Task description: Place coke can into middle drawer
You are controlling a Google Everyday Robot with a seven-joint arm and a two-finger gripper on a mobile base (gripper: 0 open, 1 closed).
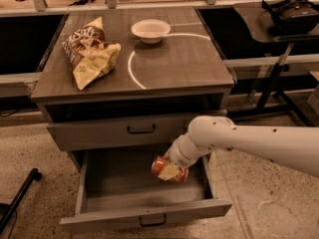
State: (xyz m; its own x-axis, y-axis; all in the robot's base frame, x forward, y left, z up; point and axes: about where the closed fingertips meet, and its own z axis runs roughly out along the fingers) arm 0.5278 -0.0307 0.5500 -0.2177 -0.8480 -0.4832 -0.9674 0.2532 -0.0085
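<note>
The middle drawer [144, 213] is pulled open below a shut handled front; its grey floor shows inside. The coke can [163, 166], red-orange with a silver end, lies tilted on its side in my gripper [171, 170]. The gripper is shut on the can and holds it over the right part of the open drawer, just above its floor. My white arm reaches in from the right edge of the view. The fingers are mostly hidden by the wrist and the can.
On the cabinet top [169, 68] lie a chip bag [89, 51] at the left and a white bowl [150, 30] at the back. The shut handled front [141, 129] sits just above my wrist. A dark table leg [271, 81] stands at the right.
</note>
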